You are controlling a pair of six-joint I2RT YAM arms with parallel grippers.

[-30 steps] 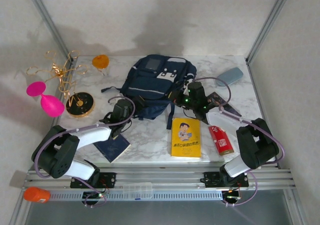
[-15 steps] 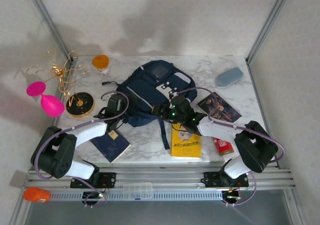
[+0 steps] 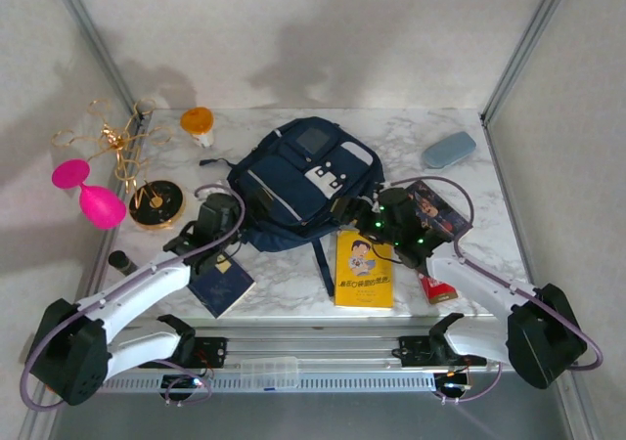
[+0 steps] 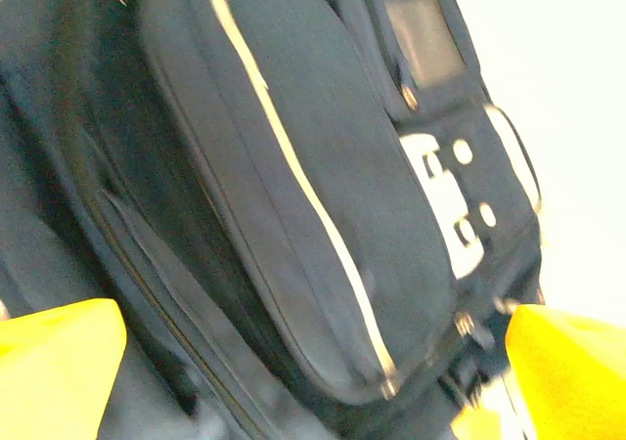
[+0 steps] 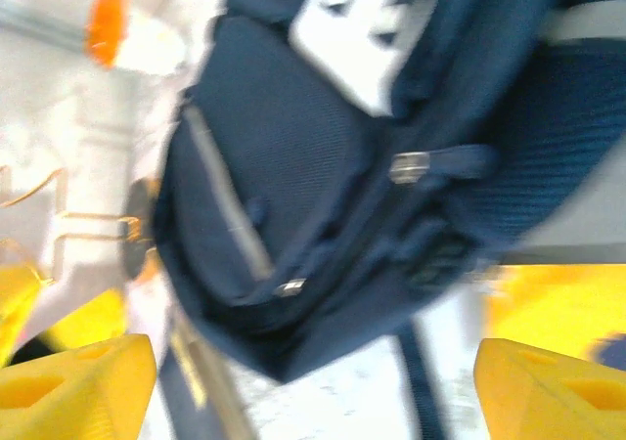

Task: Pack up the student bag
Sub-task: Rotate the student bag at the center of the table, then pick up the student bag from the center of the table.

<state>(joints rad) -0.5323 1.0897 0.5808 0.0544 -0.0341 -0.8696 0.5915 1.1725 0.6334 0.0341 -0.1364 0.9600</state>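
Note:
The student bag (image 3: 298, 181), a navy backpack with white trim and white buckle patches, lies face up in the middle of the marble table. My left gripper (image 3: 235, 213) is at its left edge. In the left wrist view its yellow fingertips (image 4: 59, 367) stand wide apart, with the bag's front pocket (image 4: 293, 186) close ahead; the left gripper (image 4: 313, 386) holds nothing. My right gripper (image 3: 352, 213) is at the bag's near right corner. It shows open in the right wrist view (image 5: 313, 391), with the bag (image 5: 323, 166) close ahead.
A yellow book (image 3: 363, 269), a red can (image 3: 435, 286) and a dark-covered book (image 3: 435, 210) lie at the front right. A navy booklet (image 3: 220, 284) sits front left and a grey-blue case (image 3: 448, 149) back right. A gold stand (image 3: 156, 203) and an orange item (image 3: 197, 121) stand at the left.
My right gripper has opened and pulled back to the right of the bag. The bag has turned. My left arm has drawn back a little.

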